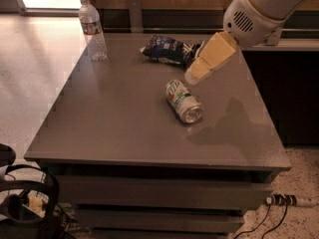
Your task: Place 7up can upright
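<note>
The 7up can [183, 100] lies on its side near the middle of the grey table [114, 118], its silver end pointing toward the front right. My gripper [193, 75] reaches in from the upper right on a white arm. Its cream-coloured tip hovers well above and behind the can's far end, apart from it. The arm's shadow falls on the table to the right of the can.
A clear plastic water bottle [92, 30] stands upright at the table's back left corner. A dark blue snack bag [167, 49] lies at the back, just behind the gripper. A dark counter runs along the right. Cables lie on the floor at the lower right.
</note>
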{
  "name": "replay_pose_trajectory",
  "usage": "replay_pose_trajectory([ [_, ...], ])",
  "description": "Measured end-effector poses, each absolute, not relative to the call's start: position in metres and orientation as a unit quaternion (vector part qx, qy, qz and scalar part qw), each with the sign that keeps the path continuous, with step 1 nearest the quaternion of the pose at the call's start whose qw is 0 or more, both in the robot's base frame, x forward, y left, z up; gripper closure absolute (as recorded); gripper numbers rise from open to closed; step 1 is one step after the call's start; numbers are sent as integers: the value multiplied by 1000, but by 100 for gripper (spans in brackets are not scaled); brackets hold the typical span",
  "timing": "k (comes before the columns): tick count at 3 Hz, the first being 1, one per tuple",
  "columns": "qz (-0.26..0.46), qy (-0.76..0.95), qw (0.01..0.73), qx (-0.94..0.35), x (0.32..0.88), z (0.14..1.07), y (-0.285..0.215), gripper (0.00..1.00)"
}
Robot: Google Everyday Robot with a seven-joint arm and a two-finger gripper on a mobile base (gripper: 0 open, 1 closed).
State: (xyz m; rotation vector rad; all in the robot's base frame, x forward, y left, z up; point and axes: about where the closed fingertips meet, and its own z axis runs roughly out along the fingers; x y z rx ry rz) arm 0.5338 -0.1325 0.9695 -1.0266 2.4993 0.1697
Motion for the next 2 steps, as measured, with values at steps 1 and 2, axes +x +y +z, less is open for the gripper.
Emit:
replay_pose_trajectory([
  [1,96,937,194,-275,556,944,-127,0],
  [2,97,939,194,-267,555,945,-127,0],
])
